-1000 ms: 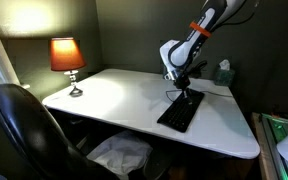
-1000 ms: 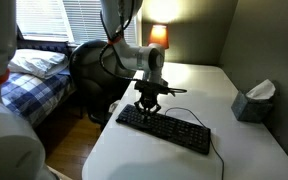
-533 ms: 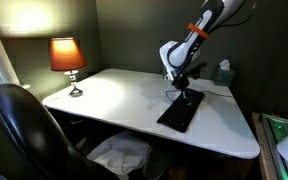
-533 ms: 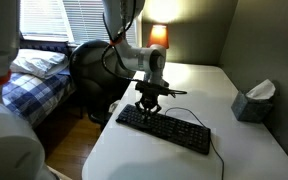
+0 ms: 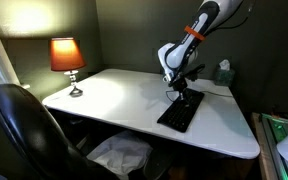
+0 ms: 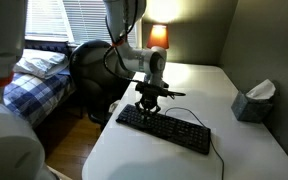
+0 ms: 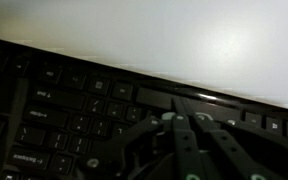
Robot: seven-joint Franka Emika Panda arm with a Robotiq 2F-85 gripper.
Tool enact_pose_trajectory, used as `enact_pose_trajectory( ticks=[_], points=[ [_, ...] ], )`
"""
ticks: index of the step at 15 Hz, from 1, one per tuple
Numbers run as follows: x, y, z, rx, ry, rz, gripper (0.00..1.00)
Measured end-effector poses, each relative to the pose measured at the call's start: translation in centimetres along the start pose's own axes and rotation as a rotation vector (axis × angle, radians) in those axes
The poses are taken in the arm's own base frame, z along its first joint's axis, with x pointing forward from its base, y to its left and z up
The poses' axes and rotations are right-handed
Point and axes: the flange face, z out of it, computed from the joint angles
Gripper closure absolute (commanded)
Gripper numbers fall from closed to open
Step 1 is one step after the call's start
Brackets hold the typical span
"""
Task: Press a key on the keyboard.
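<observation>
At the fingertips, wrist view: the gripper shows both dark fingers drawn together to a single point, nothing between them. The tip lies over the space bar row of the keyboard, close to its far edge, where the black frame meets the white table. The picture is dim and soft; I cannot tell whether the tip touches a key or hangs just above it.

Exterior views: the gripper points down at a slant over the keyboard, towards the end nearer the chair. In an exterior view the gripper stands over the far end of the keyboard. Contact cannot be read here either.

Keyboard position: flat on the table, set at a slant to the table edges and near one side of the top.

Arm: white links with an orange band, coming down from above to the wrist.

Surroundings: a lit lamp with an orange shade stands at a far corner of the table, well apart from the keyboard. A tissue box sits near the wall. A black office chair stands at the table's side. A bed with a blue checked cover lies under the blinds.
</observation>
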Motion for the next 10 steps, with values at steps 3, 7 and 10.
enact_pose_trajectory(
  ticks=[3, 7, 10],
  points=[
    [0.5, 0.1, 0.1, 0.002, 0.001, 0.005, 1.0],
    [1.1, 0.3, 0.1, 0.004, 0.004, 0.013, 1.0],
    [1.5, 0.4, 0.1, 0.002, 0.006, 0.018, 1.0]
  ],
)
